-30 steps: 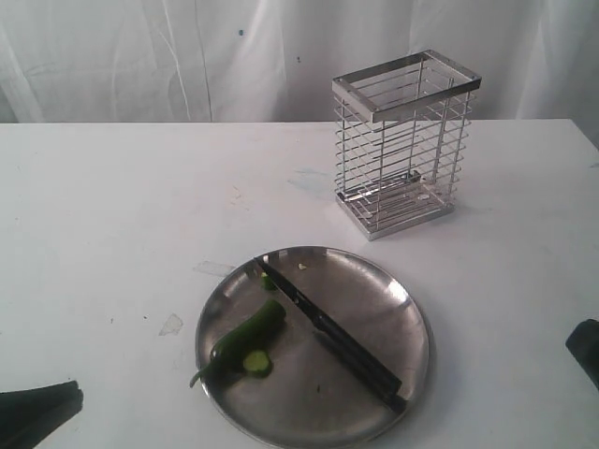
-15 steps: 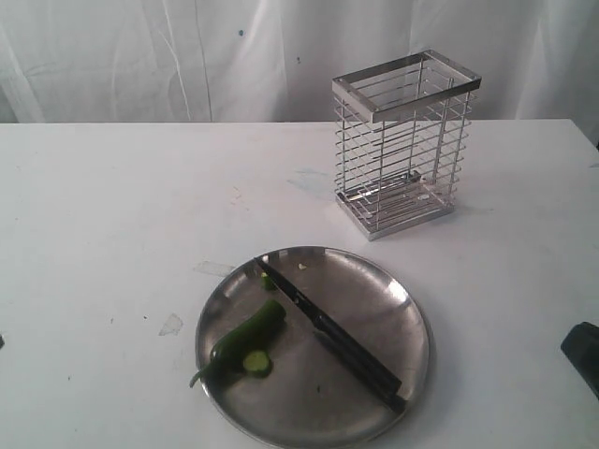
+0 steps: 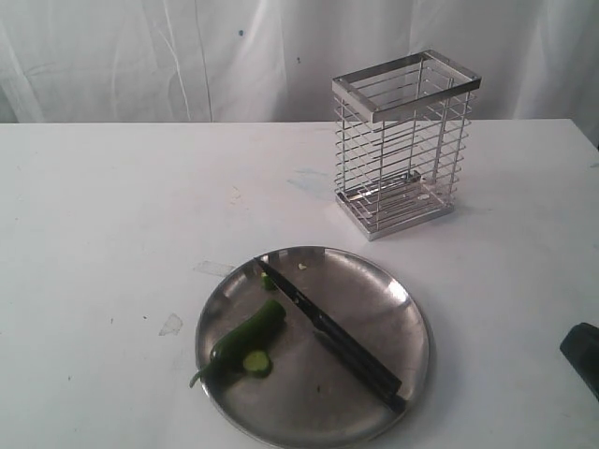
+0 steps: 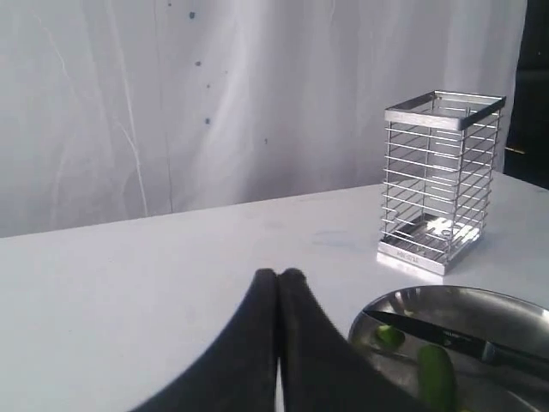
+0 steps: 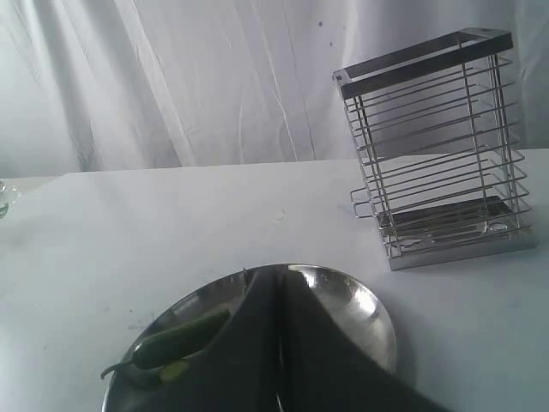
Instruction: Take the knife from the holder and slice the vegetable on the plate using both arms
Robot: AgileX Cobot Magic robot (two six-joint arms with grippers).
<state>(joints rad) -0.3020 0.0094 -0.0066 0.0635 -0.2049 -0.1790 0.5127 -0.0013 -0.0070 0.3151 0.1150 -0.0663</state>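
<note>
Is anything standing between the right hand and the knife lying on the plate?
Nothing visible does. The knife lies diagonally on the plate, handle end toward the shut right hand. The green chili lies beyond the blade, and the holder stands behind the plate, off that path.

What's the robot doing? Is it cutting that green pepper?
Nothing is being held right now. The knife lies across the plate, out of the wire holder that stands behind it. The green chili lies beside the blade, with a small slice cut off next to it. The left gripper and the right gripper are both shut, empty and away from the plate.
</note>
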